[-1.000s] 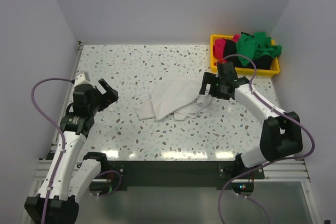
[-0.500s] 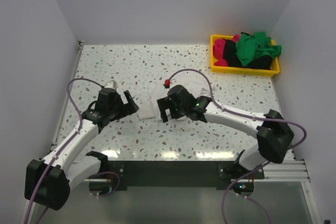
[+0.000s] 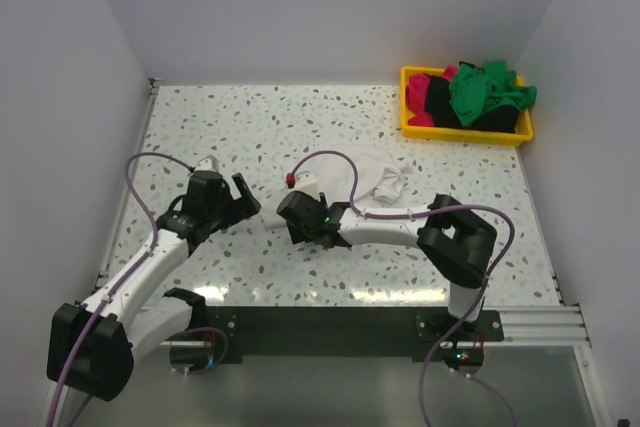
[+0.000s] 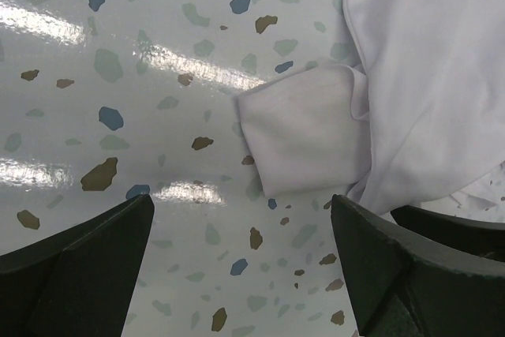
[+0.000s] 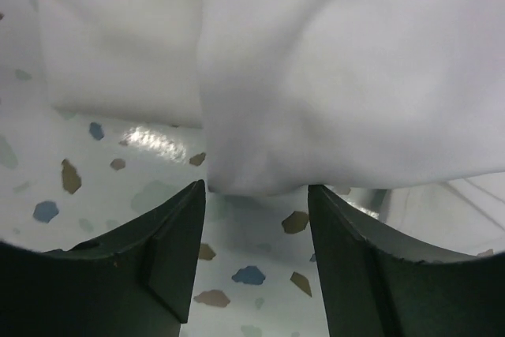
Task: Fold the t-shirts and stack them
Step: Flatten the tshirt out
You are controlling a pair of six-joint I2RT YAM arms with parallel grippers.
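The large white t-shirt (image 3: 375, 179) lies crumpled in the middle of the table. My left gripper (image 3: 246, 203) is open and empty at its left edge. In the left wrist view the left gripper (image 4: 241, 274) hovers just short of a folded sleeve of the white shirt (image 4: 304, 140). My right gripper (image 3: 308, 230) is open and low over the shirt's near-left edge. In the right wrist view the right gripper (image 5: 256, 258) has its jaws on either side of a hanging fold of the shirt (image 5: 331, 76) without closing on it. The green (image 3: 485, 92), pink (image 3: 420, 92) and black (image 3: 445, 97) shirts lie heaped in the bin.
The yellow plastic bin (image 3: 462, 133) stands at the far right corner. Grey walls close in the table on the left, back and right. The right arm (image 3: 400, 227) stretches across the near middle of the table, and its purple cable (image 3: 340, 162) loops over the shirt.
My right gripper has swept left from the shirt's right side to its near-left edge. My left gripper has moved in toward the shirt's left sleeve. The shirt lies about as it did before.
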